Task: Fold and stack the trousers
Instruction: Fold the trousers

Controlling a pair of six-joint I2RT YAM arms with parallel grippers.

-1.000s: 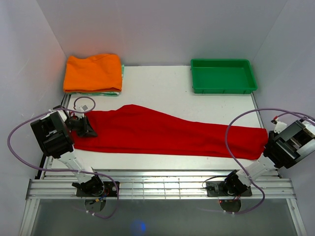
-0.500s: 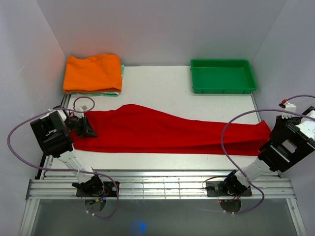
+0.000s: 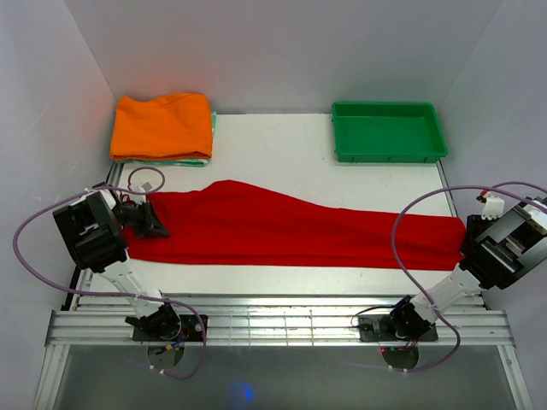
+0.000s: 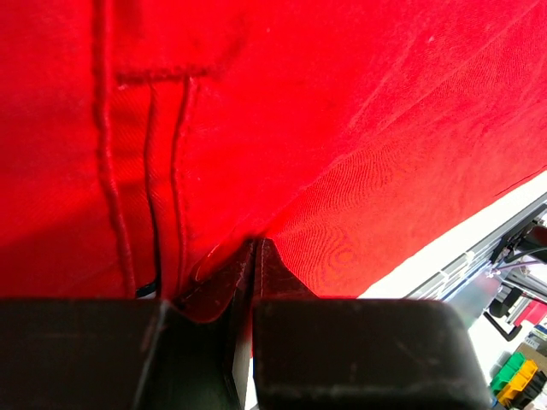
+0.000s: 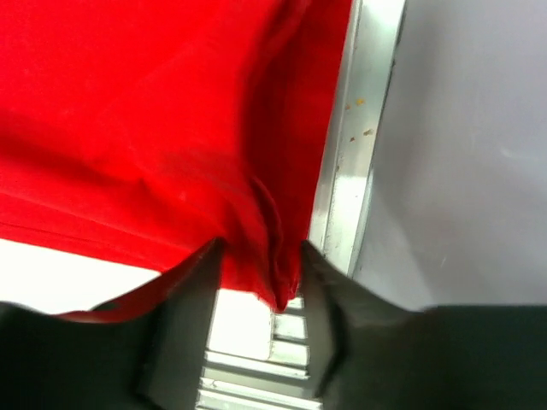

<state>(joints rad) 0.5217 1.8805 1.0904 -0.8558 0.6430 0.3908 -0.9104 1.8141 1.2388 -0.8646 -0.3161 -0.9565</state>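
Behind the red trousers [image 3: 282, 226]: bare white table [image 3: 273, 145], lots of room.
Behind, left: orange pile [image 3: 161, 125] fills the corner.
Behind, right: green tray [image 3: 389, 132] fills the corner.
Between pile and tray: wide gap.
In front: thin bare strip, then metal rail [image 3: 282, 318].
At both ends: left gripper [image 4: 255, 248] pinches the cloth, right gripper [image 5: 261, 249] is open at it, side walls [image 3: 51, 128] near.

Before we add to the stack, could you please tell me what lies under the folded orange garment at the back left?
A thin pale green fabric edge shows beneath the orange garment along its near and right sides. The rest, and anything below it, is covered.
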